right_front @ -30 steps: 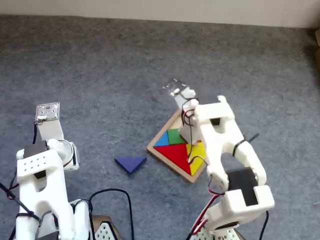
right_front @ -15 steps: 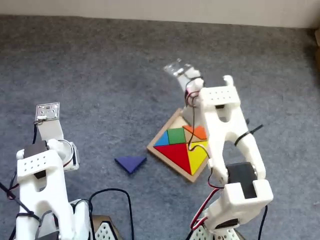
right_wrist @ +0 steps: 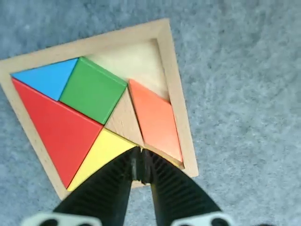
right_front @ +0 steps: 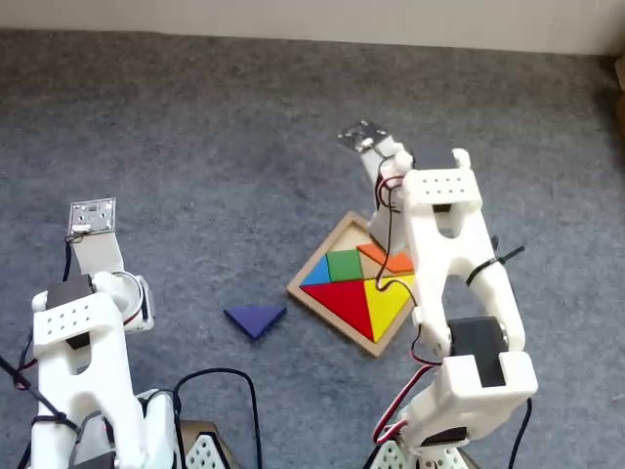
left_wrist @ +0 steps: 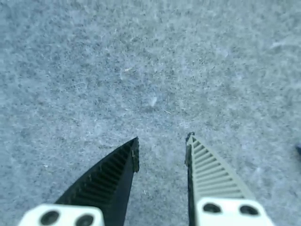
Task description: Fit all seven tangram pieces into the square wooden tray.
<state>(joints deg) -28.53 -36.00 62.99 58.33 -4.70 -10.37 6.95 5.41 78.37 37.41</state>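
The square wooden tray [right_front: 316, 255] lies on the grey carpet, holding a red triangle [right_front: 342, 299], a yellow triangle [right_front: 387, 301], a green square [right_front: 343, 265], a light blue triangle [right_front: 315, 275] and an orange parallelogram [right_front: 384, 258]. In the right wrist view the tray [right_wrist: 177, 96] has bare wood beside the green square [right_wrist: 92, 90] and the orange piece [right_wrist: 155, 120]. A dark blue triangle [right_front: 256, 319] lies on the carpet to the tray's left. My right gripper [right_front: 364, 138] [right_wrist: 141, 163] hangs shut and empty above the tray's far corner. My left gripper [right_front: 93, 218] [left_wrist: 162, 141] is open over bare carpet at the far left.
Grey carpet [right_front: 195, 147] covers the whole table with free room all round the tray. A pale wall strip [right_front: 312, 20] runs along the far edge. Cables [right_front: 220, 381] trail near the arm bases.
My right arm has lifted off the tray and swung toward the far side, uncovering the orange parallelogram in the tray. The left arm has not moved.
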